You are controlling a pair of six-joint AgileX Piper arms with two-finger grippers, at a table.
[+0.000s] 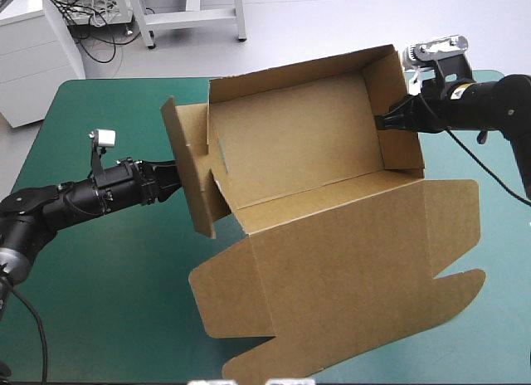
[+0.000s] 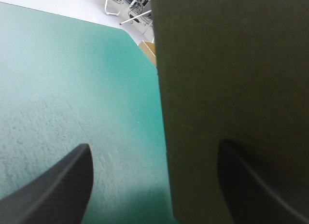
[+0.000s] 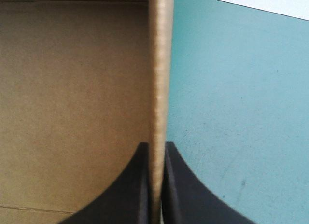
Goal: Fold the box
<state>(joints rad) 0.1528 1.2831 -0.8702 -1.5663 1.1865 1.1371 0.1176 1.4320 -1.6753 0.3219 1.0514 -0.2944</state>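
The brown box stands as an open tray with its walls raised, tilted up off the teal-green table. Its lid lies flat toward the near edge. My right gripper is shut on the box's right wall; in the right wrist view the wall's edge runs up from between the fingers of the gripper. My left gripper is open at the outer left flap. In the left wrist view the flap fills the space ahead, its edge between the gripper's spread fingers.
Bare teal-green cover lies to the left of the box and along the near left of the table. The lid's tabs reach toward the near right edge.
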